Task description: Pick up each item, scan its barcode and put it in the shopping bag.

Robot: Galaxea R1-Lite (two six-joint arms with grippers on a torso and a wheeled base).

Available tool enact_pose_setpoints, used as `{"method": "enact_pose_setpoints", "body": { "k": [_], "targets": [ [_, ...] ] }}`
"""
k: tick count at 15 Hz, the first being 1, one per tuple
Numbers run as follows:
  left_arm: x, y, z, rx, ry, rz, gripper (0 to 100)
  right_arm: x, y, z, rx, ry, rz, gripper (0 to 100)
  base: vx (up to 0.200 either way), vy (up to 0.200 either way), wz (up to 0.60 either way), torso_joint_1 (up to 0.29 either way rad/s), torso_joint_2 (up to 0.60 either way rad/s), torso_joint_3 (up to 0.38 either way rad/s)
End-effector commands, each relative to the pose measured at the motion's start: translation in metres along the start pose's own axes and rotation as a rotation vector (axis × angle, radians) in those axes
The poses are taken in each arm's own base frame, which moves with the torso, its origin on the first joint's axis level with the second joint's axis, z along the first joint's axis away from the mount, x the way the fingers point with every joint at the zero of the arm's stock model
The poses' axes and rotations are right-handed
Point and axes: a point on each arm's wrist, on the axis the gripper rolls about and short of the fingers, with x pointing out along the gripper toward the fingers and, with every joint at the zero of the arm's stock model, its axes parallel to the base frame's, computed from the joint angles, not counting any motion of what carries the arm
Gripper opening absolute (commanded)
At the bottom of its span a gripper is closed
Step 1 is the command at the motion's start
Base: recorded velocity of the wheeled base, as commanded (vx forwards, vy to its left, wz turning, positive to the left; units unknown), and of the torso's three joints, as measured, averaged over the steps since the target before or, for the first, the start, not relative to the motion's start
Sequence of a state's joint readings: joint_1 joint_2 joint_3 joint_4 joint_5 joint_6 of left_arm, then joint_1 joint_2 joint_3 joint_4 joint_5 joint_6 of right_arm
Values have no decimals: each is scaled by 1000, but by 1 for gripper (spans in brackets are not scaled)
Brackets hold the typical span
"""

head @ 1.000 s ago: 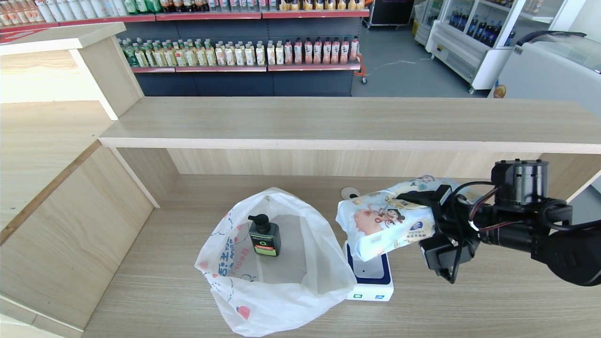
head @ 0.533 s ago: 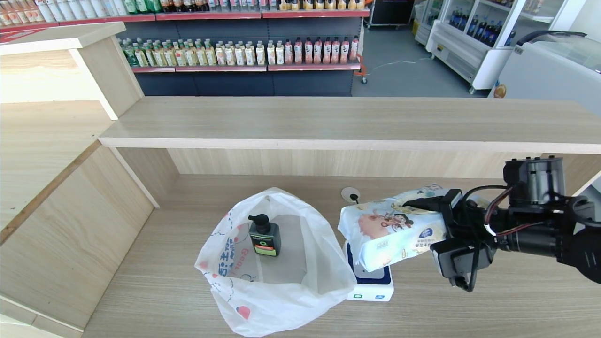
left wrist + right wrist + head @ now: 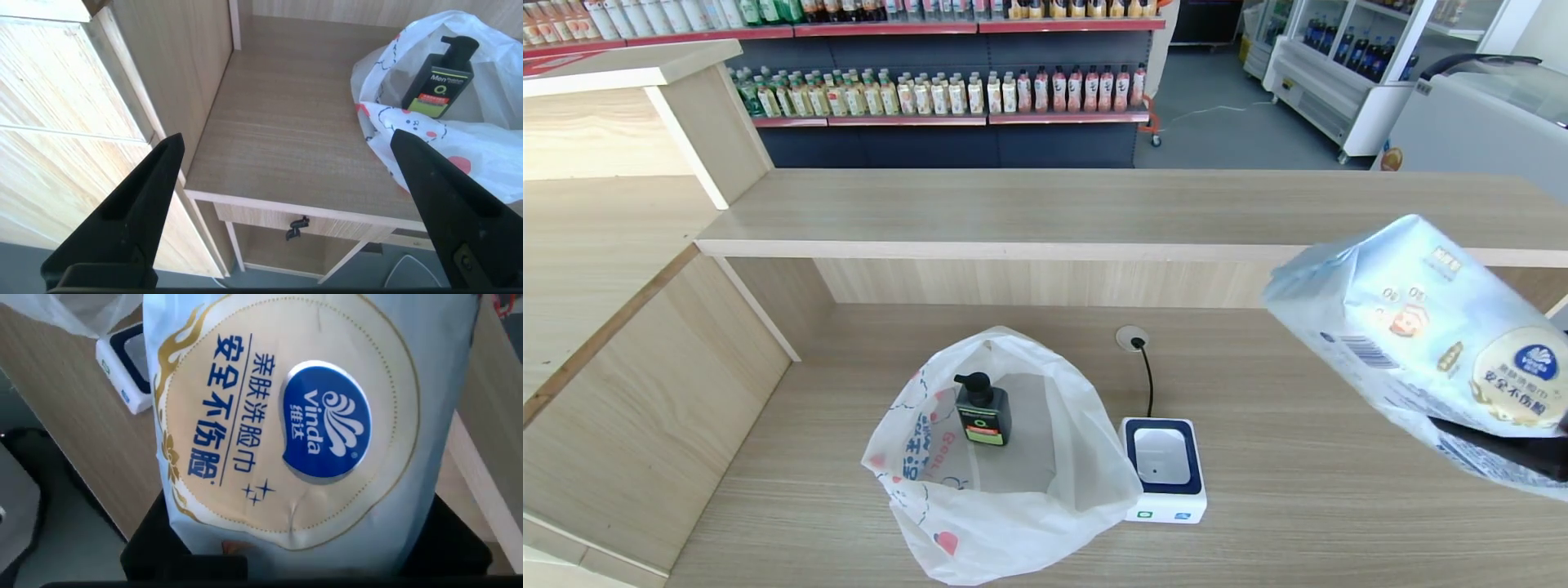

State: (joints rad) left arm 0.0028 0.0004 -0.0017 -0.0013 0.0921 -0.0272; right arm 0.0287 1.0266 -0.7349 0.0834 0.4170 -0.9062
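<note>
A white and pale blue tissue pack (image 3: 1429,343) hangs high at the right, well above the counter, with its barcode (image 3: 1364,353) on the side turned down and left. My right gripper (image 3: 1515,447) is shut on its lower end; the pack (image 3: 310,433) covers most of the gripper. On the counter the white shopping bag (image 3: 1005,457) lies open with a black pump bottle (image 3: 983,411) upright inside. The white and blue scanner (image 3: 1164,465) sits just right of the bag. My left gripper (image 3: 286,212) hangs open in front of the counter's left part, away from the bag (image 3: 458,122).
A black cable runs from the scanner back to a round grommet (image 3: 1133,336). A raised wooden ledge (image 3: 1094,212) borders the counter at the back and a wooden side wall (image 3: 645,408) on the left. Bare counter lies right of the scanner.
My right arm lifted the tissue pack from over the scanner up and to the right, closer to the camera, and turned it. The scanner's top is now uncovered.
</note>
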Motion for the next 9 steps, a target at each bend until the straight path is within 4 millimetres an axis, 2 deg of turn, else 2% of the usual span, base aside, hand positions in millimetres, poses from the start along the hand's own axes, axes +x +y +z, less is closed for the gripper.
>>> {"method": "enact_pose_setpoints", "body": {
  "k": [1,2,4,6,9],
  "targets": [
    [0,0,0,0,-1,2,100,-34,9,-8,260,59,-156,0,0,0,0,0,0,0],
    [0,0,0,0,-1,2,100,-34,14,-17,293,99,-170,0,0,0,0,0,0,0],
    [0,0,0,0,-1,0,100,-34,15,-19,402,99,-179,0,0,0,0,0,0,0],
    [0,0,0,0,-1,2,100,-31,16,-21,438,121,-162,0,0,0,0,0,0,0],
    [0,0,0,0,-1,2,100,-30,20,-22,457,146,-118,0,0,0,600,1,1,5]
  ]
}}
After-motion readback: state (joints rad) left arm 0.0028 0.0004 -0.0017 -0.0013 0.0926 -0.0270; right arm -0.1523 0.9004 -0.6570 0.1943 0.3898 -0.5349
